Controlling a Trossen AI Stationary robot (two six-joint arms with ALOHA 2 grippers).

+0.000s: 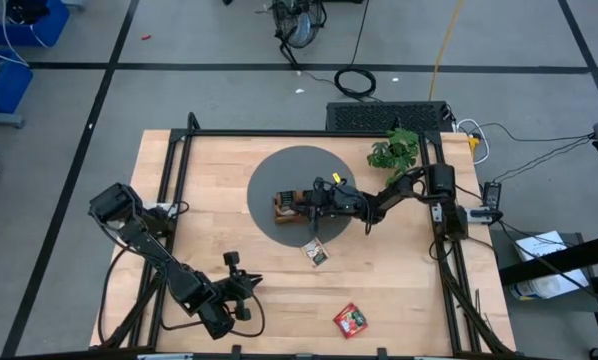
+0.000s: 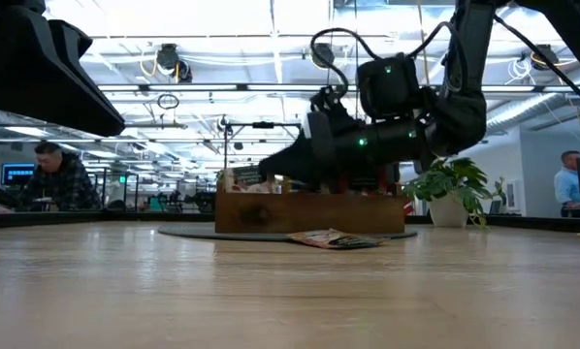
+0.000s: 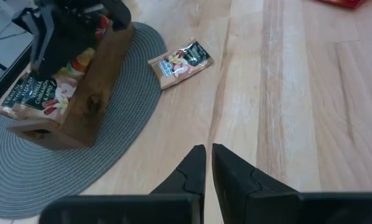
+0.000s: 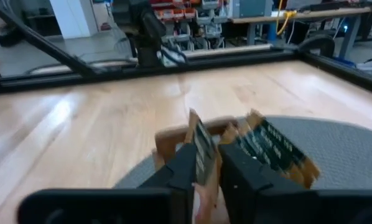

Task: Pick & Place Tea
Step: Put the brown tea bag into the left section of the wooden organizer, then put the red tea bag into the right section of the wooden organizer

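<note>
A brown wooden tray (image 1: 282,210) stands on a round grey mat (image 1: 279,165) in the middle of the table. My right gripper (image 4: 208,168) reaches over the tray from the table's right, shut on a tea sachet (image 4: 203,140) that stands on edge. More sachets (image 4: 273,146) lean inside the tray. One sachet (image 1: 316,254) lies flat on the table at the mat's near edge, and a red one (image 1: 350,320) lies near the front edge. My left gripper (image 3: 209,155) waits shut at the near left, touching nothing. My right gripper pinches the sachet's two flat faces (image 4: 204,149) between its two fingers. The fingers lie level and come from the table's right. The sachet stands upright over the tray's left end; the fingers hide its lower edge.
A green potted plant (image 1: 394,150) stands at the far right, behind the right arm. Black frame rails (image 1: 179,190) run along the table's sides. Bare wood lies between the mat and the front edge around the two loose sachets.
</note>
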